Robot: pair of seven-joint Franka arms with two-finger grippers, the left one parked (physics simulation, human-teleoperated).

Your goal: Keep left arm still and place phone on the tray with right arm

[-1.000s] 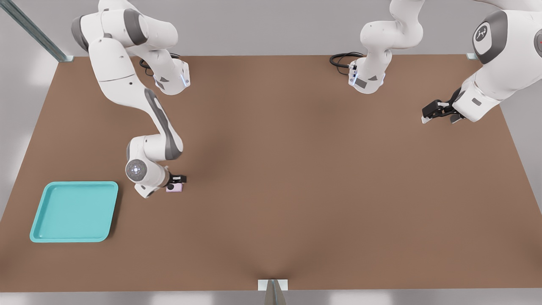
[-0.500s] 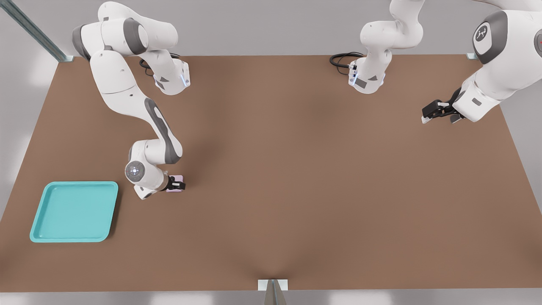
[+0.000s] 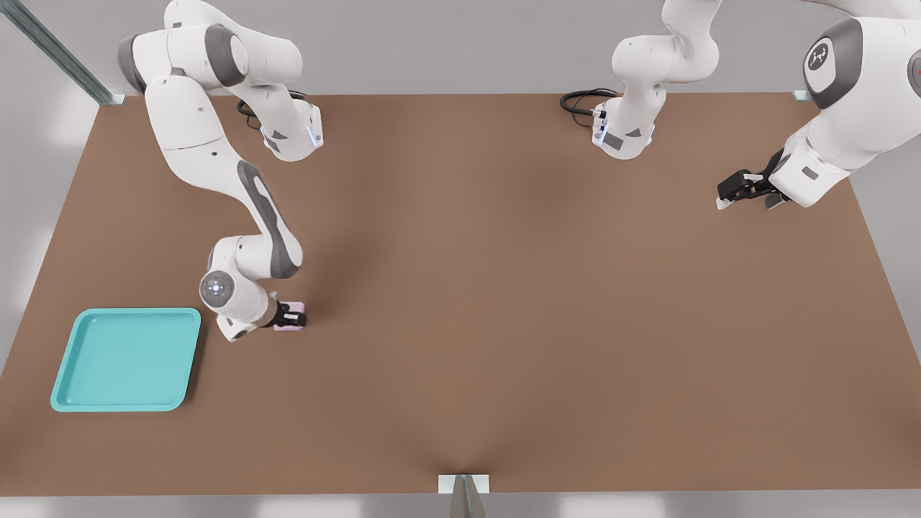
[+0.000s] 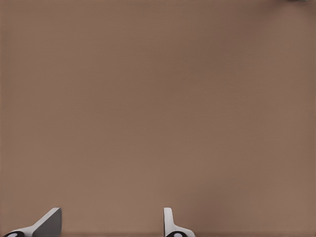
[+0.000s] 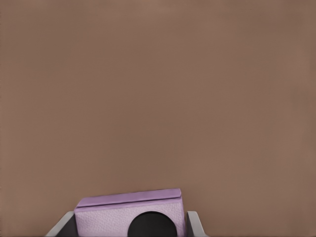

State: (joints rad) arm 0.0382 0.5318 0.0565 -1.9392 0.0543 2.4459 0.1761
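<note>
The small pale pink-lilac folded phone (image 3: 291,319) sits between the two fingers of the right arm's black gripper (image 3: 291,316), which is clamped on its sides. In the right wrist view the phone (image 5: 129,213) fills the space between the two grey fingertips (image 5: 63,224), one on each side and both touching it, with a round black camera lens showing on its textured face and only bare brown surface beyond it. Whether the phone touches the brown tabletop (image 3: 504,288) or hangs just above it cannot be told.

In the front view the gripper and phone lie toward the front view's left, just beside the arm's round grey wrist cap (image 3: 216,288) with its small glowing lights. The white-and-grey right arm (image 3: 209,151) bends down to that spot from its base near the tabletop's far edge.

The shallow turquoise rounded-square tray (image 3: 75,352) with a raised rim lies flat on the tabletop further to the front view's left and nearer the camera, close to the gripper but apart from it. The phone is outside the tray.
</note>
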